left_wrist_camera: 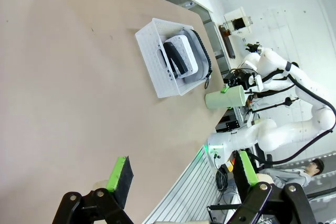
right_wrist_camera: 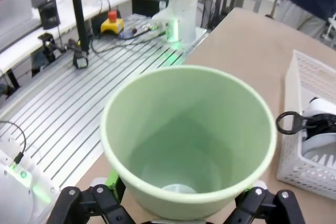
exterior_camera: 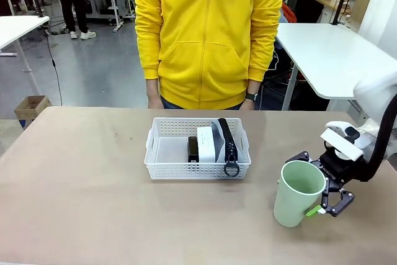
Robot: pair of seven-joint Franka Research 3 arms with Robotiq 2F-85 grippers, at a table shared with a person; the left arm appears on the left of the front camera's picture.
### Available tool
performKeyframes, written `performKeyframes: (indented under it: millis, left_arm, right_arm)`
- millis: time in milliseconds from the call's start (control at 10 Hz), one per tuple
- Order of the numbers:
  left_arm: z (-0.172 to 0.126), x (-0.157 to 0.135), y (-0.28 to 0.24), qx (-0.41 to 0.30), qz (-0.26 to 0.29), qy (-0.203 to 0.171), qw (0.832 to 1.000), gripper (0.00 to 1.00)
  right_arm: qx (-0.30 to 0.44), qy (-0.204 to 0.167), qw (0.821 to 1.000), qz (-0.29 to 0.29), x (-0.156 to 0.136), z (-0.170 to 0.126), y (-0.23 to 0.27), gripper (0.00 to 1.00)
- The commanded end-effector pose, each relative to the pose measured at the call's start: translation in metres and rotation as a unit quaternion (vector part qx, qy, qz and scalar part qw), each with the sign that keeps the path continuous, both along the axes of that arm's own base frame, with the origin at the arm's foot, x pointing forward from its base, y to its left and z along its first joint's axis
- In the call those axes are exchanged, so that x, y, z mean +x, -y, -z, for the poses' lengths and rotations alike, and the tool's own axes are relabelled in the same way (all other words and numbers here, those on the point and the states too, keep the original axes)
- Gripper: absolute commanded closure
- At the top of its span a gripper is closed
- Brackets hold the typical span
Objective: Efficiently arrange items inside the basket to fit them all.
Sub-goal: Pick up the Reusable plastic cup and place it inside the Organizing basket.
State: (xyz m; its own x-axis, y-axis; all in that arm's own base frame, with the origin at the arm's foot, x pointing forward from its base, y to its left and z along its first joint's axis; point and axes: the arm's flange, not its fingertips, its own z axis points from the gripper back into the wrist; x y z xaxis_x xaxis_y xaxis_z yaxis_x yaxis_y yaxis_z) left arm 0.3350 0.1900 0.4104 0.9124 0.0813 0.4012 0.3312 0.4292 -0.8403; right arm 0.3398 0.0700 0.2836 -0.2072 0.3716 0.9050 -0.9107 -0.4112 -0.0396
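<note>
Nearest to us, the pale green plastic cup (exterior_camera: 299,193) stands upright on the tabletop (exterior_camera: 80,190), well to the right of the basket (exterior_camera: 198,148) and closer to the robot's edge. We see our right gripper (exterior_camera: 323,198) set around the cup from its right side, one green pad at the cup's lower wall; in the right wrist view the cup (right_wrist_camera: 188,139) sits between the spread fingers, jaws wide, and we cannot tell whether the pads actually press on it. There is small print on the gripper's black body, reading ROBOTIQ. Our left gripper (left_wrist_camera: 181,174) hangs above bare tabletop, well to the left of the basket, its jaws apart and holding nothing. Farther out, the white basket sits mid-tabletop; inside its right half, the black stapler (exterior_camera: 193,149) lies leftmost, the small white box (exterior_camera: 206,143) stands just right of it, and the grey pouch with black zipper (exterior_camera: 225,141) leans against the right wall, its ring pull (exterior_camera: 231,168) hanging over the near rim. Behind the basket, a person in a yellow zipped hoodie (exterior_camera: 208,32) stands at the far edge, a watch (exterior_camera: 251,97) on one wrist.
</note>
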Motion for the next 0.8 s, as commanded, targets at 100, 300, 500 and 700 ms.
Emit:
performKeyframes:
  millis: [100,300,500,700]
  left_arm:
    - [-0.0019,-0.0003,0.0032,-0.007,-0.010,0.000,1.000,0.00]
    - [-0.0019,-0.0003,0.0032,-0.007,-0.010,0.000,1.000,0.00]
    - [-0.0019,-0.0003,0.0032,-0.007,-0.010,0.000,1.000,0.00]
    - [-0.0019,-0.0003,0.0032,-0.007,-0.010,0.000,1.000,0.00]
  right_arm:
    - [0.083,-0.004,0.996,0.015,0.0017,0.0389,0.0224,0.00]
    - [0.080,-0.004,0.997,0.018,0.0017,0.0395,0.0244,0.00]
    - [0.062,0.000,0.998,0.020,0.0013,0.0404,0.0234,0.56]
    - [0.063,-0.008,0.998,0.012,0.0023,0.0411,0.0222,1.00]
